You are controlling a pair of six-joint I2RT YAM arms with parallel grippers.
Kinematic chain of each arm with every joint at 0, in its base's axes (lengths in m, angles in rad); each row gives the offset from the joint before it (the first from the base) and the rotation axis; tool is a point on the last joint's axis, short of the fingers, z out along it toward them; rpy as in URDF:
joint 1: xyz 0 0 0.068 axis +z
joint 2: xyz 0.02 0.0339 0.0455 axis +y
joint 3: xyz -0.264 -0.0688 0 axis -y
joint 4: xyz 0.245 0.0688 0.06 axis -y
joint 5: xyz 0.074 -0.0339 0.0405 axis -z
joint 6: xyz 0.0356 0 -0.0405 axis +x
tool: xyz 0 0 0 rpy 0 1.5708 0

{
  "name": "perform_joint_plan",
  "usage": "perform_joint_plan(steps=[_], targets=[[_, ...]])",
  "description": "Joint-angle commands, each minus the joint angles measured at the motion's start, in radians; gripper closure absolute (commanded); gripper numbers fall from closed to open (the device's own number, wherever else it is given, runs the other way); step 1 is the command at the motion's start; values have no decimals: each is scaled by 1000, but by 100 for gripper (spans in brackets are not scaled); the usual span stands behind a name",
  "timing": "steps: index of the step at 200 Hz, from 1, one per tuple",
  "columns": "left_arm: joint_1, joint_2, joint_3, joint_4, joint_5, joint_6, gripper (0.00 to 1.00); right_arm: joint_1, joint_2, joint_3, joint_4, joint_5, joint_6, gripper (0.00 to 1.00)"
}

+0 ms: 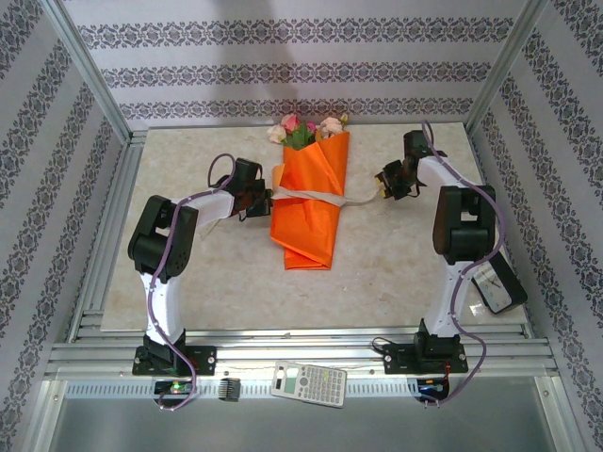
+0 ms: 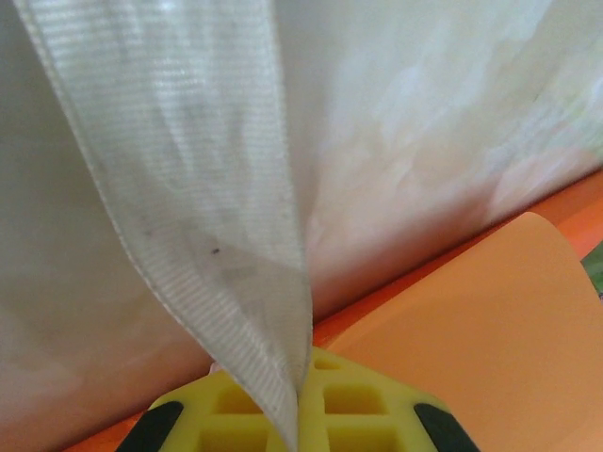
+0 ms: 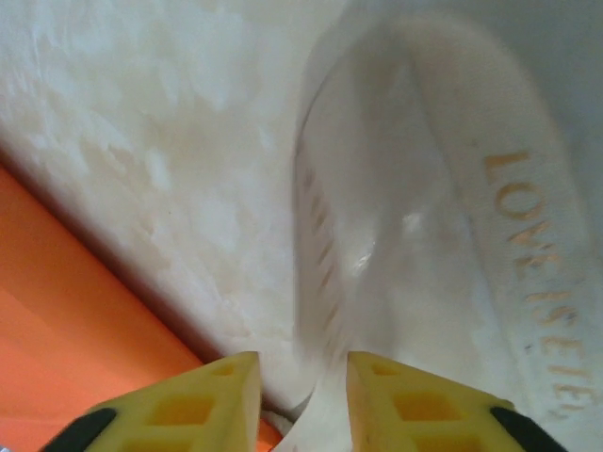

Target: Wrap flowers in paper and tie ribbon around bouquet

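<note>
Since the counter already carries a finished cone, folks, the wrapping looks done and tying is the step in hand. One bouquet lies mid-counter, a single sheet of orange paper with its narrow end toward the arms and its wide end away. One ribbon runs flat across its middle, with a tail reaching out on each side. Two end effectors are at work. The left end effector, just beside the cone's left edge, is clamped tight, and its wrist view shows the woven band pinched between the yellow fingers. The right end effector, a little off the right edge, has its jaws apart, so the lettered ribbon runs loose through the gap and nothing is gripped. Next move, I'd say: the right one must close on its tail, then both tails must cross over the paper to start a knot without dragging the cone sideways. At the wide end are the flowers: about four heads in pink, magenta and cream, too small to count surely.
</note>
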Motion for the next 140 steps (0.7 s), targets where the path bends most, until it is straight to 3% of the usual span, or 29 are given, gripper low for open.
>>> perform_joint_plan(steps=[1,41,58,87,115,140], targets=[[-11,-12,23,9,18,35,96,46,-45,-41,28,-20,57,62],[-12,-15,20,15,16,35,98,118,-88,-147,108,-1,220,51],[-13,-16,18,13,18,38,97,141,-106,-231,232,4,320,49],[-13,-18,15,19,16,38,98,165,-55,-227,283,-23,412,50],[-13,-18,16,24,18,39,100,170,-36,-222,313,2,441,54],[-13,-22,16,24,15,42,100,166,-3,-196,305,4,433,69]])
